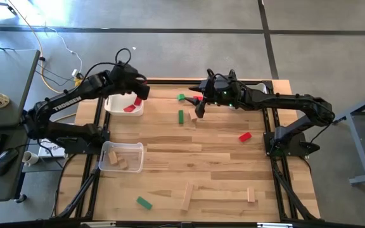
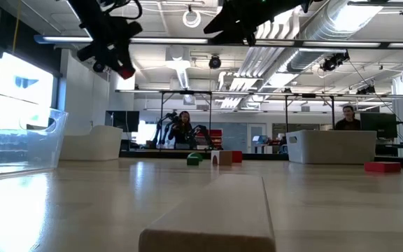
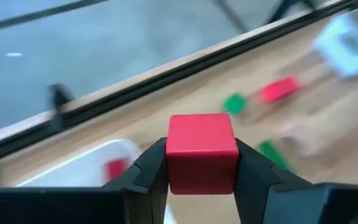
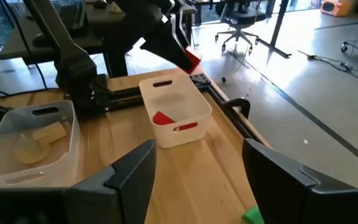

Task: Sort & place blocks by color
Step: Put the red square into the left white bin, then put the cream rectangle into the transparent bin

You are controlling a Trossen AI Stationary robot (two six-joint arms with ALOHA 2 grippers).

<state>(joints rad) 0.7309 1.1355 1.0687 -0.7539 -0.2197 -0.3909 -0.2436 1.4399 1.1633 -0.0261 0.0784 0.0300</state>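
The white bin (image 3: 86,167) and far blocks (image 3: 279,89) are blurred.

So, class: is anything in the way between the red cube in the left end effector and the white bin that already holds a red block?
Nothing visible blocks it. The left end effector holds the red cube above the white bin, whose open top is unobstructed; the right end effector is off to the side.

5 red blocks (image 1: 244,136), 3 green blocks (image 1: 181,116), about 5 plain wood blocks (image 1: 186,196) counting 2 inside the clear bin; one small wood piece by the green ones is hard to make out; 2 white bins (image 2: 331,147), 1 clear bin (image 1: 120,147), 2 arms (image 1: 68,101)
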